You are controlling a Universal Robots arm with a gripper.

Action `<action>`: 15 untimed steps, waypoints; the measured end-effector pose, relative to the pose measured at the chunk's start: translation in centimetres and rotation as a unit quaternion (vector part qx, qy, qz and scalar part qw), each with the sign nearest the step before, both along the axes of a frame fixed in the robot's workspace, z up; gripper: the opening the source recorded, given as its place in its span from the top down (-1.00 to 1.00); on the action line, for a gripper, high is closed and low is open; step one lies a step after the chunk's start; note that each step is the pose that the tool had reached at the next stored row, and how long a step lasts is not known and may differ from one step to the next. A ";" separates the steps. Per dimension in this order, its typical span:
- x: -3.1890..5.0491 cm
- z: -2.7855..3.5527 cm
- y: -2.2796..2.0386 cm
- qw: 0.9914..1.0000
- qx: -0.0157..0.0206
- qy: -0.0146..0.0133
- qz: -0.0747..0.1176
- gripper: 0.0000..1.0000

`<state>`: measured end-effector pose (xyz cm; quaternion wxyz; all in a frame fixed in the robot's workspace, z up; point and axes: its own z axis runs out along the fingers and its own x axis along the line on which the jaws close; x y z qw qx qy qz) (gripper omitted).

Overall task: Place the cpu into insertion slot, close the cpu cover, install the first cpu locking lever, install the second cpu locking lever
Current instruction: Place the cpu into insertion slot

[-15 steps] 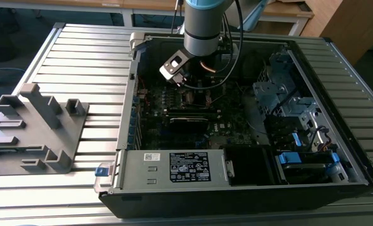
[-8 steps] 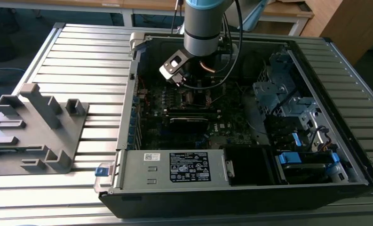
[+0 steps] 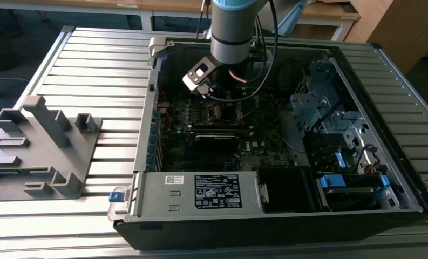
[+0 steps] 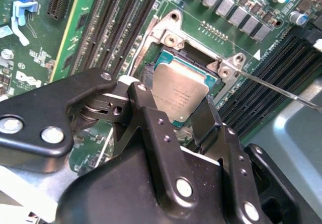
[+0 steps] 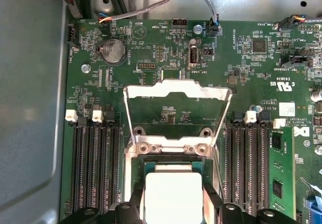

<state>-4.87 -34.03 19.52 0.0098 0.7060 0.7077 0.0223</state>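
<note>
Table: a slatted metal table (image 3: 91, 65) carries everything in the exterior view.
Computer case: an open black computer case (image 3: 271, 221) lies on its side on the table with its inside facing up. Drive cages with blue tabs sit at the exterior view's right.
Arm: the arm (image 3: 232, 32) comes down from above into the far half of the case.
Fixture: a grey moulded fixture (image 3: 45, 145) rests on the table at the exterior view's left, well apart from the case.
Power supply: a silver box with a white label (image 3: 199, 191) lies along the case's near edge.
Circuit board: the green circuit board (image 5: 166, 58) covers the case floor.
Memory slots: banks of long black memory slots (image 5: 95, 168) run on both sides of the socket.
Gripper: the black gripper (image 4: 173, 95) hangs low over the board. Its jaws pinch the cpu, with the fingers (image 4: 151, 128) against two opposite edges.
Cpu cover: the silvery cpu cover (image 5: 176, 89) is swung open from its hinge just beside the socket. The board shows through its window.
Insertion slot: the insertion slot (image 4: 152, 69) lies directly under the gripper, with a dark edge showing beside the chip.
Cpu: the cpu (image 5: 172, 194) is over the insertion slot, metal top up. I cannot tell whether it is fully seated.
Lever: a thin metal rod (image 4: 271, 87) slants from a socket corner across the memory slots.
Battery: a coin cell (image 5: 113, 50) sits on the board well beyond the cover.
</note>
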 end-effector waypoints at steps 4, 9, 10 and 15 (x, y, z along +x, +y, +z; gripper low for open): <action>0.00 -0.05 0.08 1.000 0.000 0.000 0.000 -0.08; 0.00 -0.22 0.08 1.000 0.000 0.000 -0.002 -0.08; 0.00 -0.23 0.08 1.000 0.000 0.000 -0.002 -0.08; 0.05 -0.25 0.09 1.000 0.000 0.000 -0.002 -0.08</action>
